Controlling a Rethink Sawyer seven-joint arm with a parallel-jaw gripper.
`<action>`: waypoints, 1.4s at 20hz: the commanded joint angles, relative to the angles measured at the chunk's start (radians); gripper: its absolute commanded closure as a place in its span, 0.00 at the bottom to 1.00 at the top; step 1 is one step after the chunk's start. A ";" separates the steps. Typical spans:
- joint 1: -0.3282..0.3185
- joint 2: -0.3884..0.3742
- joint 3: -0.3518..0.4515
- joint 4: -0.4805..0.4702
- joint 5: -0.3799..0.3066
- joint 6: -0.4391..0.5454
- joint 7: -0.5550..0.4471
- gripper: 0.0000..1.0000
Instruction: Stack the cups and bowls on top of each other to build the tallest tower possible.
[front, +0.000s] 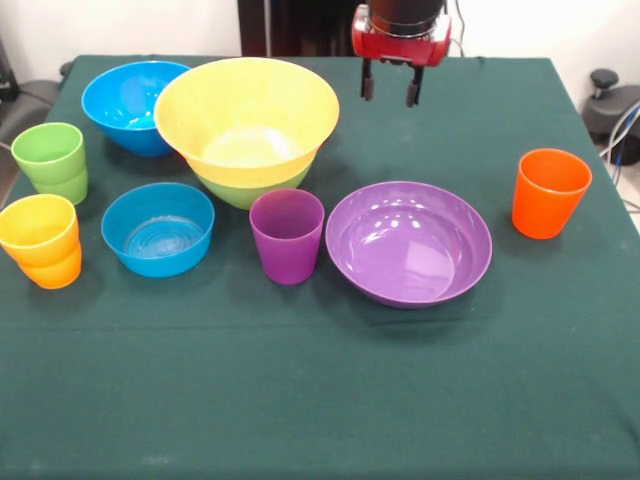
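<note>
Desk (320, 400): a dark green cloth covers it, and bowls and cups are spread across its surface.
Yellow bowl (247, 118): the largest vessel and the landmark here; it sits nested upright inside a lime green bowl (248, 188), whose rim shows only below it.
Tower: so far just that yellow-on-lime pair, left of the desk's centre.
Purple bowl (409, 242): stands alone, open side up, to the right of the yellow bowl and nearer the camera.
Big blue bowl (130, 105): just left of the yellow bowl, its right side hidden behind the yellow rim.
Smaller blue bowl (158, 228): left of and nearer the camera than the yellow bowl, apart from it, empty.
Gripper (390, 92): hangs above the desk to the right of the yellow bowl, red body over two dark fingers that point down with a narrow gap between them, holding nothing.
Orange cup (549, 192): upright and alone, well to the right of the yellow bowl, beyond the purple bowl.
Purple cup (287, 236): upright just in front of the yellow bowl, between the smaller blue bowl and the purple bowl.
Green cup (51, 160): far left of the yellow bowl, also a single cup with a stepped side.
Yellow cup (38, 230): far left too, nearer the camera than the green one, a single cup with a stepped side.
</note>
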 joint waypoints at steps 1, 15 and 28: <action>0.074 0.049 -0.098 -0.091 0.101 -0.071 0.327 0.00; 0.116 0.089 -0.145 -0.152 0.163 -0.050 0.443 0.00; 0.164 0.236 -0.206 -0.302 0.209 -0.014 0.454 0.00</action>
